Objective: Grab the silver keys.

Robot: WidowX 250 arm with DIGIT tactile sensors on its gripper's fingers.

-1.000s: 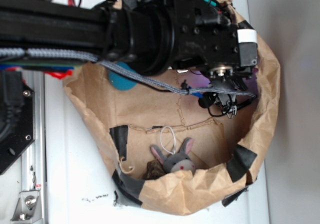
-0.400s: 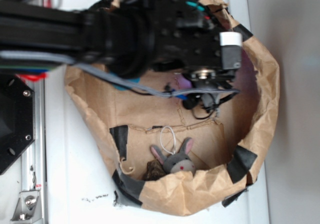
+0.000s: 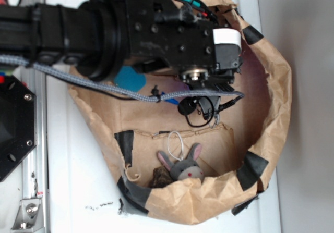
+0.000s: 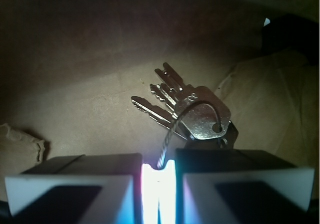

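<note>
My gripper (image 4: 159, 176) is shut on the thin wire ring of the silver keys (image 4: 187, 108). The bunch of several shiny keys hangs just past my fingertips over the brown paper floor of the bag. In the exterior view my gripper (image 3: 201, 95) sits inside the paper bag (image 3: 276, 102), with the wire ring and keys (image 3: 215, 119) dangling just below it. The black arm hides most of the bag's upper part.
A grey bunny toy (image 3: 185, 166) and a dark brown lump (image 3: 160, 177) lie at the bag's lower wall, with a white loop (image 3: 176, 140) beside them. A blue ball (image 3: 128, 79) peeks from under the arm. Black tape patches (image 3: 253, 169) mark the bag's rim.
The arm has moved left across the bag, and the keys hanging from the gripper have moved left with it.
</note>
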